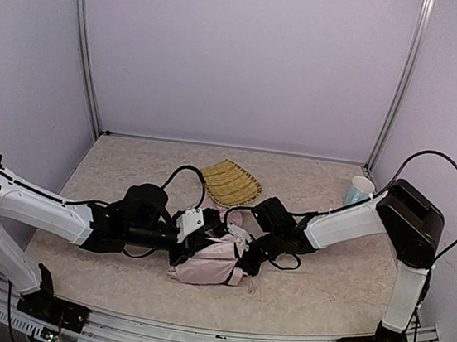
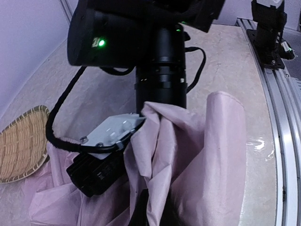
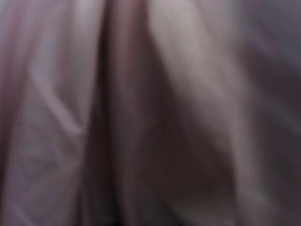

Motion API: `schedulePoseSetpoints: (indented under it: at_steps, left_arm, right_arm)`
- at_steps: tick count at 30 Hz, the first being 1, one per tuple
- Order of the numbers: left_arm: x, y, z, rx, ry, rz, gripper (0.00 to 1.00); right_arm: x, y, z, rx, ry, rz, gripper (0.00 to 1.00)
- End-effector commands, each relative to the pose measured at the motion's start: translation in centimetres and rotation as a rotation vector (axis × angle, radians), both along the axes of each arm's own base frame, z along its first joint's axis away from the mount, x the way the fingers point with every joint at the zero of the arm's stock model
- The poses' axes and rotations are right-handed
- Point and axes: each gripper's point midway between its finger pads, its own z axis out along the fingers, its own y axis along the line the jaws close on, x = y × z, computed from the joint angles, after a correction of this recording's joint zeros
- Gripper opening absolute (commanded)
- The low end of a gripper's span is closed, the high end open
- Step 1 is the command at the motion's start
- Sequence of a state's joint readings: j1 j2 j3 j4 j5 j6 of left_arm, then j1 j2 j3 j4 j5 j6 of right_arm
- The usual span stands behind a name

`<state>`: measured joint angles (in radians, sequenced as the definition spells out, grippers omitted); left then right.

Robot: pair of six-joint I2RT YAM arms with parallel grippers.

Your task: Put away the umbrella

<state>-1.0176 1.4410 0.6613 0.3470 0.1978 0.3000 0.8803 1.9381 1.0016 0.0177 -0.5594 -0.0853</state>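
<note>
Pink umbrella (image 1: pixel 204 264) cloth is bunched between both grippers. At its edge the left gripper (image 1: pixel 186 247) is pressed together (a pinch on cloth cannot be confirmed); the right gripper (image 1: pixel 246 259) is buried, jaws impossible to tell. Beyond them lies the woven tray (image 1: pixel 230 182).

The umbrella (image 1: pixel 209 262) lies on the table (image 1: pixel 322 295) at lower centre of the overhead frame. It is between the left gripper (image 1: pixel 192 248) on its left and the right gripper (image 1: pixel 245 256) on its right, both against it. The woven tray (image 1: pixel 230 182) sits just above it, and a cup (image 1: pixel 360 190) stands well to the right.
</note>
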Motion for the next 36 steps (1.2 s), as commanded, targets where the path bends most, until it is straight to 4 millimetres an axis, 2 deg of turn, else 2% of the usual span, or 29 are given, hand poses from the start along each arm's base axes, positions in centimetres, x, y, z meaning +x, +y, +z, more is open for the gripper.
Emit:
schedulePoseSetpoints:
  at_steps: [1,3,6,11,14,16,19,23,25,29,31,36]
  left_arm:
    - [5.2,0.9,-0.9,-0.054,0.05,0.183,0.0]
    - [6.8,1.9,-2.9,-0.018,0.094,0.242,0.0]
    - [7.9,3.1,-6.1,0.051,0.169,0.293,0.0]
    - [7.1,4.0,-11.5,0.154,0.309,0.294,0.0]
    - [6.5,4.3,-13.8,0.19,0.388,0.278,0.0]
    - [6.1,4.1,-14.4,0.19,0.415,0.253,0.0]
    - [5.9,3.6,-14.2,0.173,0.422,0.225,0.0]
    - [5.6,3.1,-13.7,0.163,0.416,0.19,0.0]
    - [5.5,3.0,-13.5,0.16,0.413,0.175,0.0]
    - [5.3,2.8,-13.1,0.153,0.406,0.161,0.0]
    - [5.4,2.8,-13.0,0.152,0.402,0.16,0.0]
    - [5.3,2.5,-12.8,0.15,0.396,0.149,0.0]
  right_arm:
    - [-3.6,-1.9,-2.1,-0.058,0.103,0.074,0.24]
    - [-3.7,-1.8,-1.7,-0.039,0.102,0.075,0.24]
    - [-3.4,-1.9,-1.2,-0.021,0.1,0.045,0.25]
    - [-2.7,-2.8,0.1,0.029,0.088,-0.049,0.29]
    - [-2.0,-3.8,0.9,0.036,0.065,-0.118,0.33]
    - [-1.3,-4.8,1.6,0.026,0.035,-0.175,0.36]
    - [0.5,-6.8,2.2,-0.027,-0.035,-0.269,0.43]
    - [3.3,-8.0,4.9,-0.082,-0.196,-0.339,0.5]
    - [4.2,-7.4,6.9,-0.061,-0.276,-0.328,0.55]
    - [2.5,-3.2,10.6,0.129,-0.342,-0.132,0.68]
    - [1.8,-1.3,11.6,0.208,-0.332,-0.046,0.72]
    - [0.9,2.0,9.9,0.208,-0.268,0.075,0.71]
